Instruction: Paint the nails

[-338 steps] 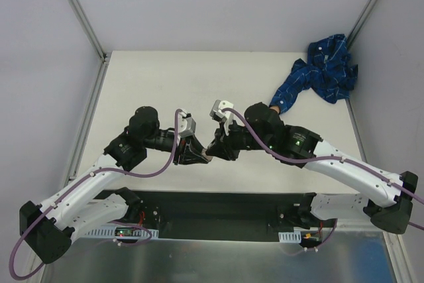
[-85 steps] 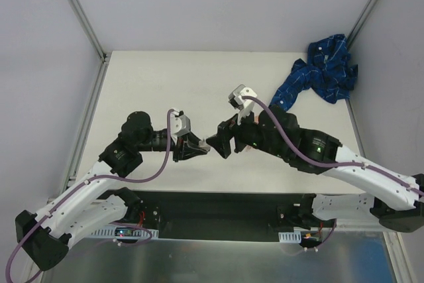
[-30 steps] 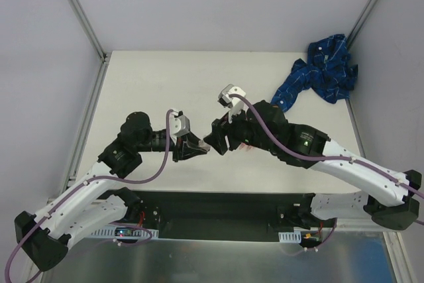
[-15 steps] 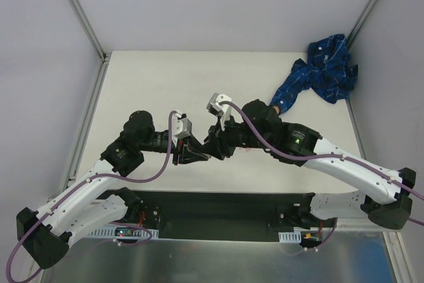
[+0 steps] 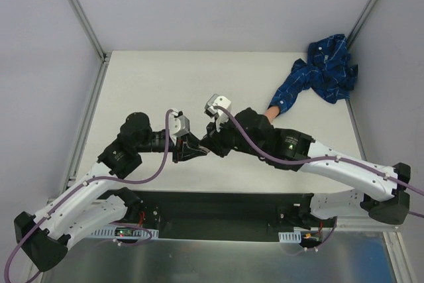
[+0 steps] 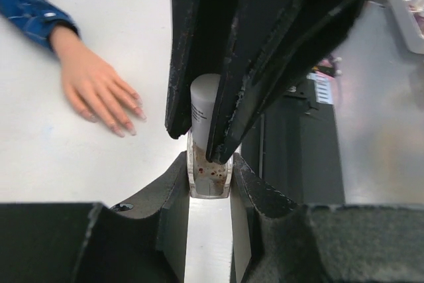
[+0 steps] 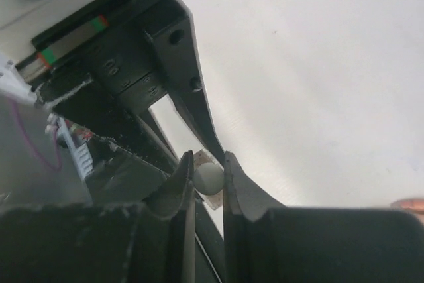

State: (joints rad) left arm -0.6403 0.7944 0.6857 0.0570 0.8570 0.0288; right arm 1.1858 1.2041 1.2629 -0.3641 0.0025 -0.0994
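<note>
The nails are seen as small glossy pinkish tips on a flesh-coloured mannequin hand, laid flat on the bench ahead-left of the left tool; a clear bottle is clamped by that tool; its white cap is pinched by the right tool; bare bench is seen beyond both.

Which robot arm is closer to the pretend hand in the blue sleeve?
Right. The right arm lies right beside the mannequin hand; the left arm sits farther off, beyond the polish bottle between them.
</note>
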